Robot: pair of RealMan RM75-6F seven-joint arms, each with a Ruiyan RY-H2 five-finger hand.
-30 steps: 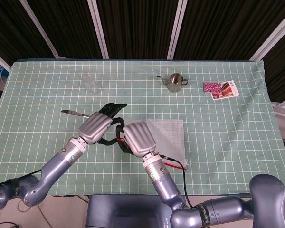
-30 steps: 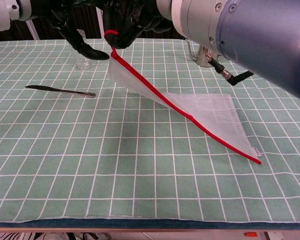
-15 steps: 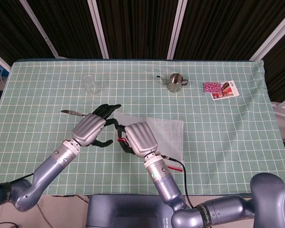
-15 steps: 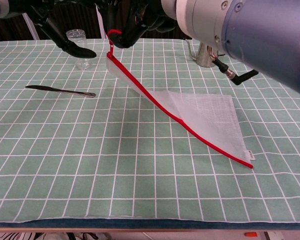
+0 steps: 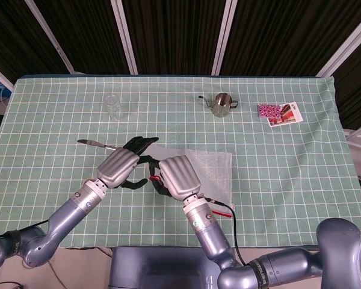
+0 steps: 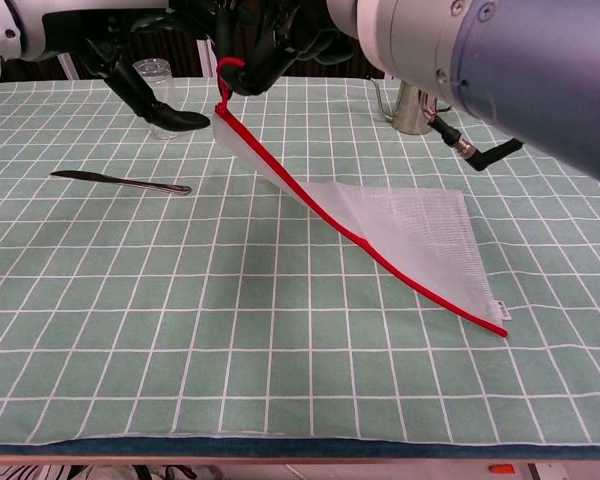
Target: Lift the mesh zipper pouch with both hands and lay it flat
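One corner of the mesh zipper pouch hangs pinched in our right robot hand, chest view shows; our left robot hand beside it holds nothing, fingers spread.

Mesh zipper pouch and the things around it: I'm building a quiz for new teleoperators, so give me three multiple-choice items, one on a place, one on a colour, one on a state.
1. Where does the slim metal knife lie, seen in the chest view?
A. Left of the pouch
B. On the pouch
C. Beside the steel pitcher

2. What colour is the zipper edge of the white mesh zipper pouch?
A. Blue
B. Red
C. Black

3. How does the pouch sit?
A. Flat on the cloth
B. Fully in the air
C. One corner raised, the far end on the table

Answers:
1. A: the slim metal knife rests on the green checked tablecloth, left of the white mesh zipper pouch.
2. B: a red band runs along its near edge.
3. C: the right hand holds its top corner up, while the left hand holds nothing.
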